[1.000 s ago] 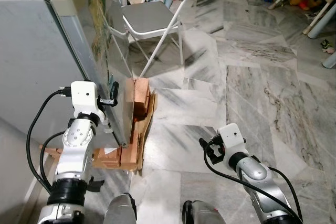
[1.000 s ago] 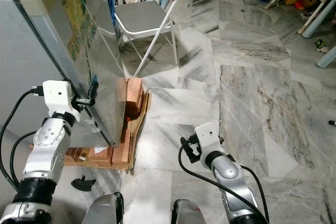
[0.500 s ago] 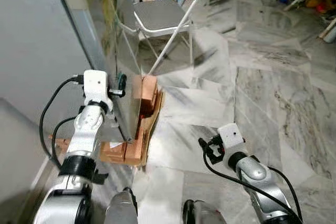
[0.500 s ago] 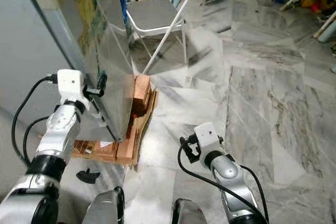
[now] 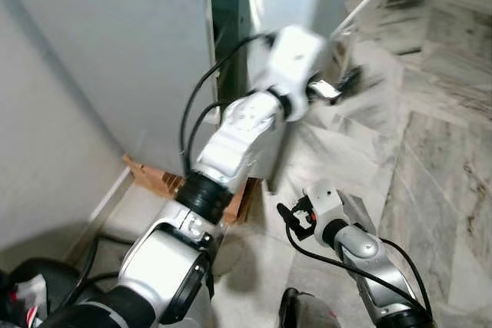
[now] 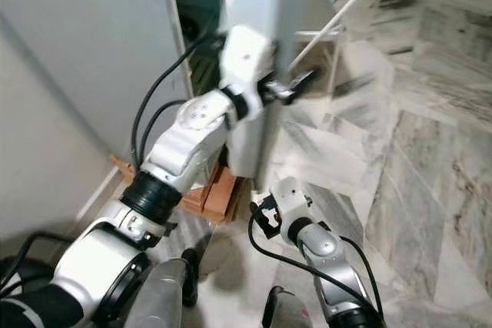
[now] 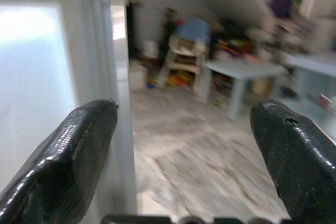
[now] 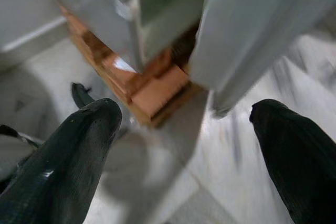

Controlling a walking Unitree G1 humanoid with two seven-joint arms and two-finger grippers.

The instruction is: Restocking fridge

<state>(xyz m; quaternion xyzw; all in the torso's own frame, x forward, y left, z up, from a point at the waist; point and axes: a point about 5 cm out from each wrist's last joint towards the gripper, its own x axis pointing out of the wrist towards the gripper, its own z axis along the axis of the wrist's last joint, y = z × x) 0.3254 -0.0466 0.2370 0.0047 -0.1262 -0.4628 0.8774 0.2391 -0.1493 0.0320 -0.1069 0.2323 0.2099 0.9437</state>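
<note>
The grey fridge (image 5: pixel 115 51) stands at the left, and its pale door (image 6: pixel 250 5) is ajar, with a dark gap (image 5: pixel 227 5) between door and body. My left arm reaches forward across the door's inner side. The left gripper (image 5: pixel 342 86) is open just past the door's free edge, blurred. In the left wrist view the door edge (image 7: pixel 113 103) runs beside one of the fingers (image 7: pixel 68 156), with nothing between the two. My right gripper (image 5: pixel 288 217) hangs low over the floor, open and empty, its fingers (image 8: pixel 68 156) spread before the fridge's foot.
Orange wooden blocks (image 8: pixel 157 90) prop up the fridge's base (image 5: pixel 157 182). A white folding chair's leg (image 6: pixel 346 5) stands behind the door. Grey marble floor (image 5: pixel 438 151) stretches to the right. A plain wall (image 5: pixel 46 136) closes the left side.
The view has swung left and closer to the fridge. The door, shut before, now stands ajar. My left arm has risen and stretched forward past the door edge. The right arm has hardly moved.
</note>
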